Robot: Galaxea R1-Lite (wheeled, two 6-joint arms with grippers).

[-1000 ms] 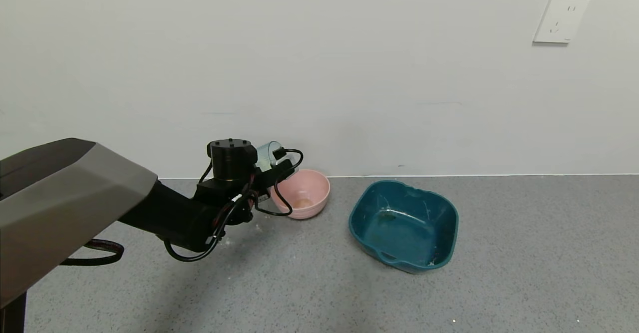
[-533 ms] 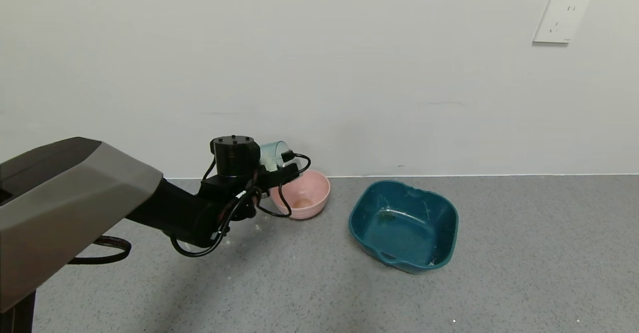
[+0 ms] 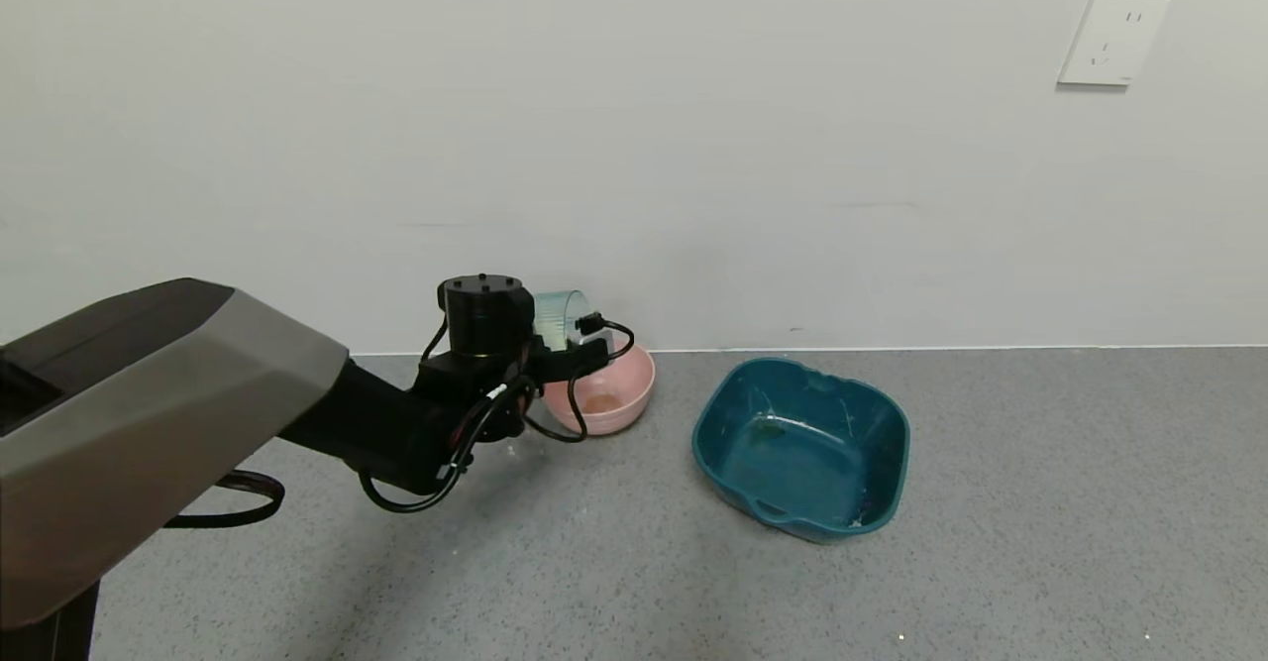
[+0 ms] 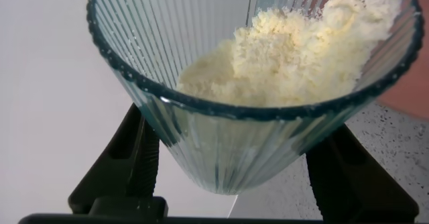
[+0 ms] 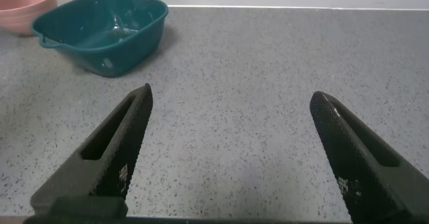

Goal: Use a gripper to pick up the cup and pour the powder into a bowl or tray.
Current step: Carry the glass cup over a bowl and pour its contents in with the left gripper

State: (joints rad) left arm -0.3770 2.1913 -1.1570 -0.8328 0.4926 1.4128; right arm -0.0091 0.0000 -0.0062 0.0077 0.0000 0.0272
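My left gripper [image 3: 567,336] is shut on the ribbed pale blue-green cup [image 3: 562,312] and holds it tilted just above the near-left rim of the pink bowl [image 3: 616,388]. In the left wrist view the cup [image 4: 221,150] sits between the two black fingers [image 4: 131,160], with white powder [image 4: 288,53] heaped toward its lip. The bowl has a brownish spot in its bottom; it also shows in the right wrist view [image 5: 23,6]. My right gripper [image 5: 231,150] is open and empty over bare floor, out of the head view.
A dark teal squarish tub [image 3: 800,448] stands right of the bowl; it also shows in the right wrist view [image 5: 104,29]. A white wall with a socket plate [image 3: 1111,39] rises just behind the bowl. Grey speckled floor lies open in front and to the right.
My left arm has moved only slightly right with the cup, which was already over the bowl's rim. Bowl and tub have not moved.
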